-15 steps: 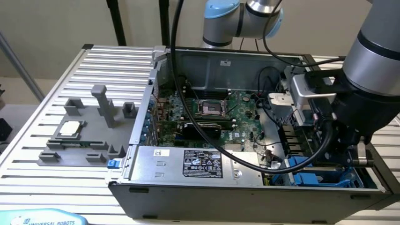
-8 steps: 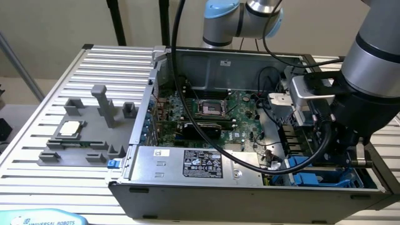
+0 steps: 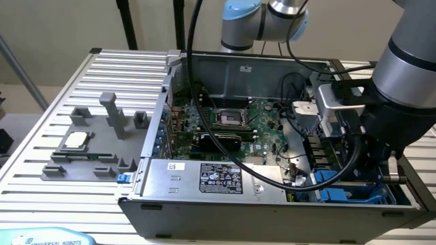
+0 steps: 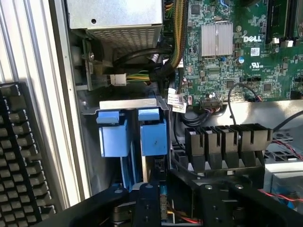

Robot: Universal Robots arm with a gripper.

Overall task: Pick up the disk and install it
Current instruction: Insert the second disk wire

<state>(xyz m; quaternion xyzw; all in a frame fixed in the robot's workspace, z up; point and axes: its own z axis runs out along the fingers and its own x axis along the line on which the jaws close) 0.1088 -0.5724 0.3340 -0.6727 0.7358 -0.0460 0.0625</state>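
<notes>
Gripper (image 4: 161, 208): low inside open computer case (image 3: 225, 64), at blue drive bay (image 4: 132, 135); finger spread cannot be told. Motherboard (image 4: 236, 52) adjacent. Keyboard (image 4: 21, 156) outside case.

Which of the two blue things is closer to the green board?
The blue carrier next to the white tags; the other blue carrier sits by the case wall.

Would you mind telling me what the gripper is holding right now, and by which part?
It cannot be told: the gripper sits low over the blue drive carriers in the computer case, its fingertips hidden.
</notes>
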